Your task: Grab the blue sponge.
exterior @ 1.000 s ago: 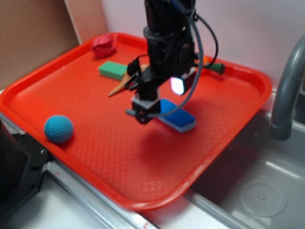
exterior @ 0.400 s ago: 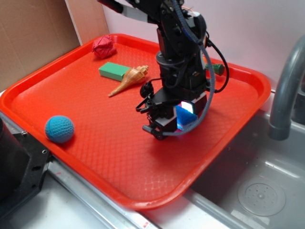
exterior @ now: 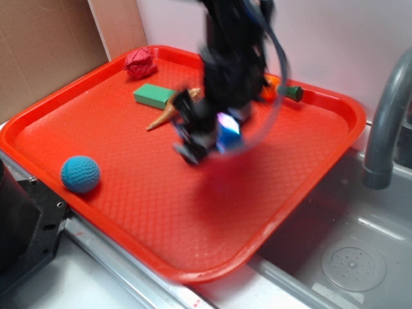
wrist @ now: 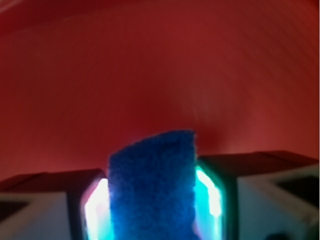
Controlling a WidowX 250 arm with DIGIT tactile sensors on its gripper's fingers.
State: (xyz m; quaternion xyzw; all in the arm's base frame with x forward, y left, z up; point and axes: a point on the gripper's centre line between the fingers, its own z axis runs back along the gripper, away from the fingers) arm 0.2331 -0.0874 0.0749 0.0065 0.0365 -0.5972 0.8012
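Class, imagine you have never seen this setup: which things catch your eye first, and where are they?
The black gripper hangs over the middle of the red tray, shut on the blue sponge, which shows at the bottom of the wrist view between glowing fingers. A blue knitted ball sits near the tray's front left edge.

Blue sponge [wrist: 152,187] now lifted off tray [exterior: 161,212].
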